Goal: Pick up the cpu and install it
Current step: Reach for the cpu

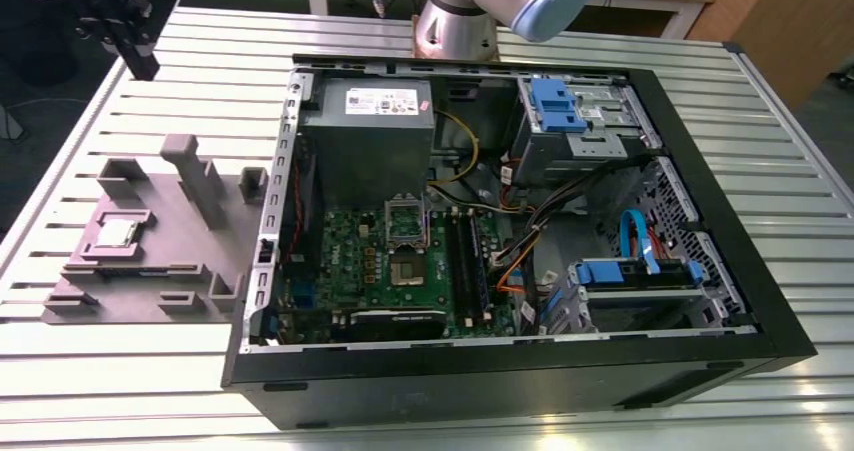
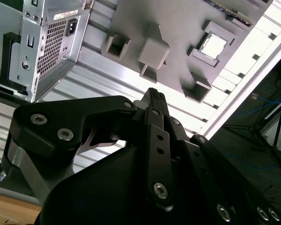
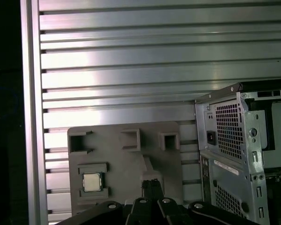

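Note:
The cpu [image 1: 118, 233], a small silvery square chip, lies in a recess of the grey plastic tray [image 1: 160, 306] at the exterior view's left, beside the open computer case. Both wrist views also show the cpu [image 3: 92, 182] [image 2: 212, 45] resting in its tray pocket. My gripper [image 1: 140, 66] hangs high over the table's far left corner, well above and beyond the tray. Its two thin black fingers [image 3: 151, 186] press together, shut on nothing. The green motherboard [image 1: 360, 261] lies inside the case, with the metal socket frame [image 1: 404, 221] near its middle.
The black case [image 1: 534, 371] lies on its side on the slatted aluminium table [image 1: 134, 381]. Inside it are a grey power supply [image 1: 367, 121], blue drive brackets [image 1: 561, 106] and loose cables [image 1: 534, 231]. Raised blocks [image 1: 187, 171] stand on the tray. The arm's base [image 1: 461, 21] is behind the case.

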